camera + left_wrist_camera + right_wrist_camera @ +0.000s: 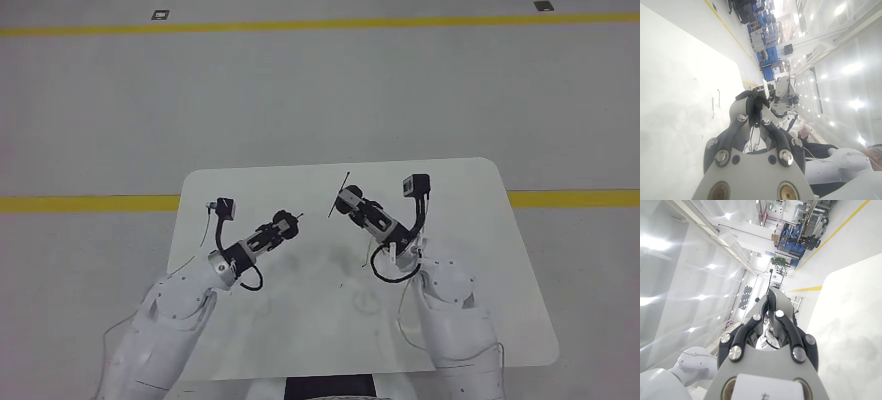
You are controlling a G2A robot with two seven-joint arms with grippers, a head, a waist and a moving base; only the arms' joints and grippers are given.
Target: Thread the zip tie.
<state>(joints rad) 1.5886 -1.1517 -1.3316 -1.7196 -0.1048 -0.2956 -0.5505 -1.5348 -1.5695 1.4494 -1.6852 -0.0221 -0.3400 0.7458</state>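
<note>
Closest in: right hand (769, 298), pressed together on the tie (770, 279). Grips the thin black strip low down and leaves the rest standing straight out past the tips, slightly thicker at the far end. Seen from above, holds it in the air over the middle of the white worktop (460, 210), clear of the surface. Left hand (753, 99) likewise pressed together; cannot tell whether anything sits between. Hovers over the worktop too, facing the right hand, near it but apart, with the tie on the right hand's side of the gap. On the worktop below, a few thin dark lines (712, 106), too small to tell what.
</note>
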